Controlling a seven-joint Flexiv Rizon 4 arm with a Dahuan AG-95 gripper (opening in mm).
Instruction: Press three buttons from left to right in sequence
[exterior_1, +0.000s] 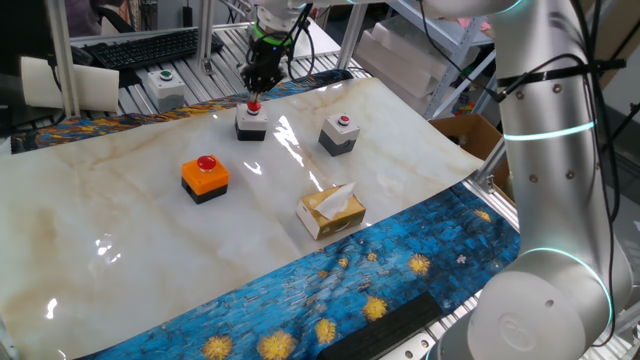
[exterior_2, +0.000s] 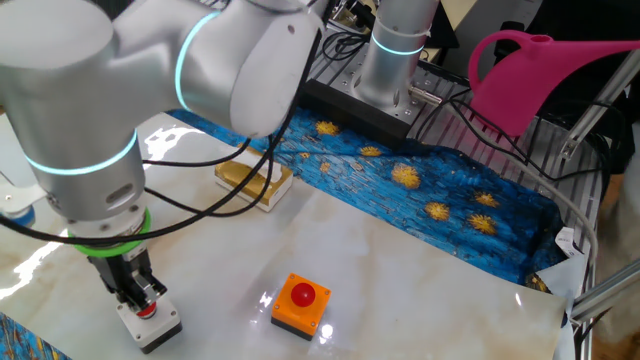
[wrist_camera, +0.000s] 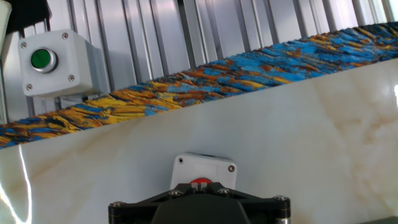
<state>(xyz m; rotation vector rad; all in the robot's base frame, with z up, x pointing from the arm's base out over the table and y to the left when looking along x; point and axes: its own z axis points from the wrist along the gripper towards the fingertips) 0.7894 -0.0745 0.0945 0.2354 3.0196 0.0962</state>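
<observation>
Three box switches with red push-buttons stand on the marble table. The orange box on a black base is at the left and also shows in the other fixed view. A grey box is in the middle and another grey box is at the right. My gripper points straight down on the middle box's red button. In the hand view the fingertips are together, touching the red button of that grey box. The other fixed view shows the gripper on this box.
A yellow tissue box lies in front of the grey boxes. A pale box with a green button stands beyond the table's far edge, on the metal rack. A blue patterned cloth covers the near edge. A pink watering can stands off the table.
</observation>
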